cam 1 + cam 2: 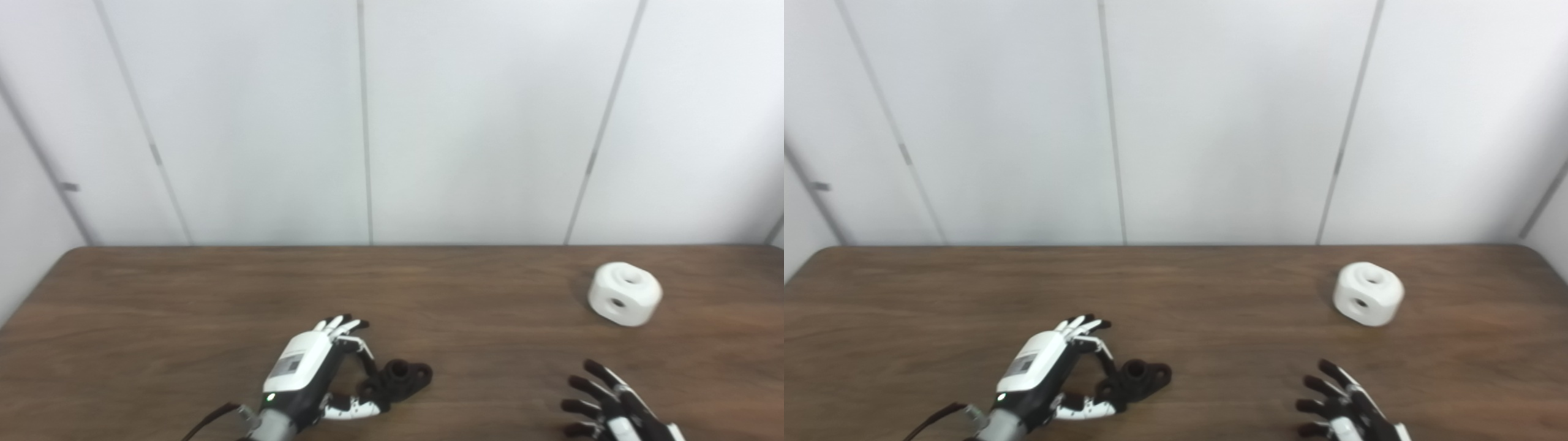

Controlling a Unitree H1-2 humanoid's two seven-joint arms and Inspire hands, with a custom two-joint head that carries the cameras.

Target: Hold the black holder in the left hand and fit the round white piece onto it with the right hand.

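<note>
Risk sits mainly with the black holder [401, 378], which the left robot hand [315, 367] already holds, pinched between thumb and index finger. If that hand loosens, the holder could skid or tip away. The right robot hand [612, 404], fingers spread and empty, is well apart from the round white piece [625, 294] toward the far right corner, and a glancing reach could roll it.
</note>
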